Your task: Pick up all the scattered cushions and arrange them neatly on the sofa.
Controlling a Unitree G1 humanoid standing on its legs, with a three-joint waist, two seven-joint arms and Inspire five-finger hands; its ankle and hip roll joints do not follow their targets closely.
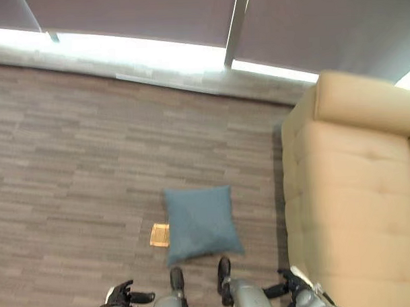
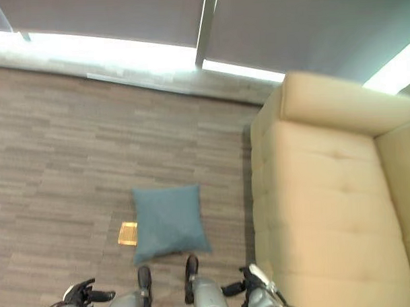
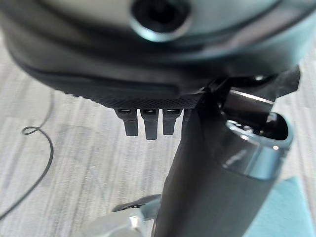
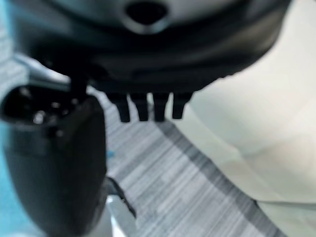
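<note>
A blue-grey square cushion lies flat on the carpet, just ahead of me and left of the sofa. The sofa is beige and tufted, with nothing on its seat. My left hand hangs low at the lower left, apart from the cushion. In the left wrist view its fingers point straight down over the carpet and hold nothing. My right hand hangs close to the sofa's front edge. Its fingers are also straight and empty, with the sofa beside them.
A small brass floor plate is set into the carpet by the cushion's left edge. A window with lowered blinds and a low sill runs along the far side. Open carpet spreads to the left.
</note>
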